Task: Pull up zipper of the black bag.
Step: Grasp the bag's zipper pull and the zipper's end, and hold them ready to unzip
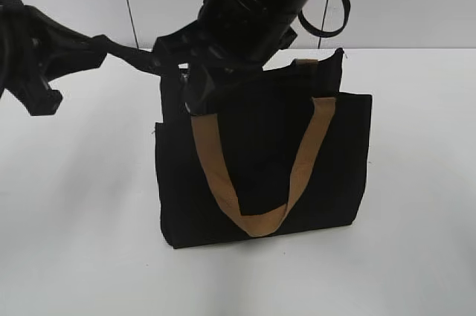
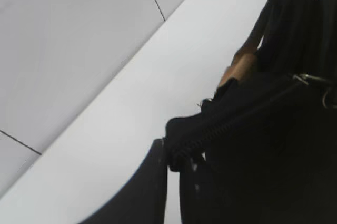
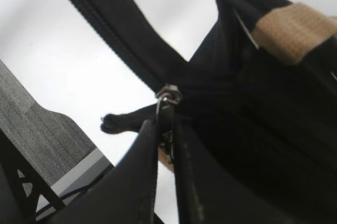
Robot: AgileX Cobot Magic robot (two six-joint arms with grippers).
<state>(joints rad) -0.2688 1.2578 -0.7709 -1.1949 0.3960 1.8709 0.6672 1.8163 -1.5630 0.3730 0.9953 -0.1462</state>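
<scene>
The black bag (image 1: pixel 260 175) stands upright on the white table, a tan strap handle (image 1: pixel 256 219) hanging down its front. My left gripper (image 1: pixel 169 63) is at the bag's top left corner; in the left wrist view it (image 2: pixel 172 155) is shut on the fabric end of the zipper (image 2: pixel 237 116). My right gripper (image 1: pixel 195 100) comes down from above onto the top edge, close to the left gripper. In the right wrist view it (image 3: pixel 166 129) is shut on the silver pull (image 3: pixel 167 97). The pull also shows in the left wrist view (image 2: pixel 308 79).
The white table (image 1: pixel 74 219) runs back to a pale wall. A black cable loop (image 1: pixel 327 11) hangs from the right arm above the bag. The second tan handle (image 3: pixel 295 29) lies by the bag's far top edge.
</scene>
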